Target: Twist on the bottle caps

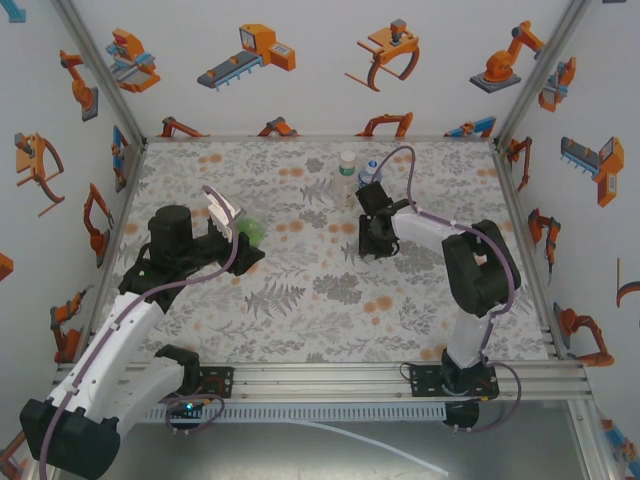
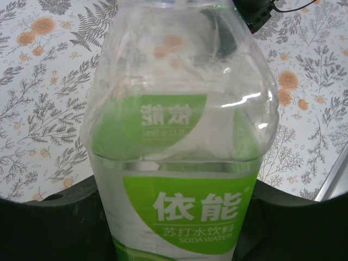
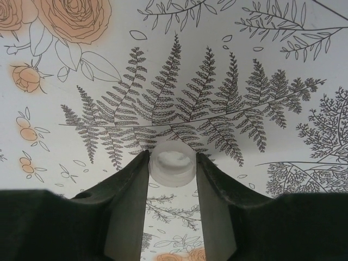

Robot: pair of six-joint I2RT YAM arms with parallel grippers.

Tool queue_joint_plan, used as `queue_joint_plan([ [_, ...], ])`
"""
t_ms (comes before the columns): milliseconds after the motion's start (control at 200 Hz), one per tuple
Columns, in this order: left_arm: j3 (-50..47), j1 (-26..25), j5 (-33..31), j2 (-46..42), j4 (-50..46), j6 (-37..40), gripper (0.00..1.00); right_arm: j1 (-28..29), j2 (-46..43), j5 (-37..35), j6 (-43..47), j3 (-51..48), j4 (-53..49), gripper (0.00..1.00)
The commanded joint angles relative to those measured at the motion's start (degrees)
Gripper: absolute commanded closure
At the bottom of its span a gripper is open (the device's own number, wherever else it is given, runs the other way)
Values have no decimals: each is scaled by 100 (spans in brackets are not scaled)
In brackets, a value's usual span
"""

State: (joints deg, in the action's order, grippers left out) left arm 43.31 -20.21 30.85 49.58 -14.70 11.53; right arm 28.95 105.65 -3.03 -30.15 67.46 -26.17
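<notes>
Floral paper covered the worktop (image 1: 300, 300), with walls (image 1: 300, 70) of orange robot drawings round it; taking the green-labelled bottle (image 2: 179, 163) as the mark, everything else sat to its right. That bottle was clamped in the left gripper (image 1: 238, 234), whose jaws stood narrow against its lower body; its long axis ran from the label up through the clear shoulder and away from the wrist, neck end leading; the mouth was cut off at the top of the left wrist view, so I could not tell whether it was bare. Well to the right of the bottle, low over the worktop, the right gripper (image 3: 172, 162) straddled a whitish cap (image 3: 172, 168); its jaws stood narrow, one pad on each side of the cap and apparently touching it; the cap sat flat on the paper, its short axis upright, with what looked like its hollow side up, though that was uncertain. The right arm was plainly the nearer to the cap; the coming move, as I judged it, turned on carrying the cap leftward to the bottle's neck and lining its axis with the bottle's. Two other bottles (image 1: 347, 170) stood upright beyond and to the right of the held bottle.
</notes>
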Motion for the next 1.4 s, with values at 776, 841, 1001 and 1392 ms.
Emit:
queue_joint_plan([
  [776, 117, 19, -30, 12, -61, 165, 100, 2459, -1045, -495, -1209, -718, -667, 65],
  [841, 116, 23, -35, -1, -62, 165, 100, 2577, -922, -536, -1236, -718, -599, 65],
  [1001, 113, 18, -40, 8, -67, 162, 100, 2606, -740, -714, -1180, -634, -557, 64],
  [1392, 116, 18, -35, 70, -59, 147, 100, 2606, -699, -734, -1167, -612, -491, 55],
])
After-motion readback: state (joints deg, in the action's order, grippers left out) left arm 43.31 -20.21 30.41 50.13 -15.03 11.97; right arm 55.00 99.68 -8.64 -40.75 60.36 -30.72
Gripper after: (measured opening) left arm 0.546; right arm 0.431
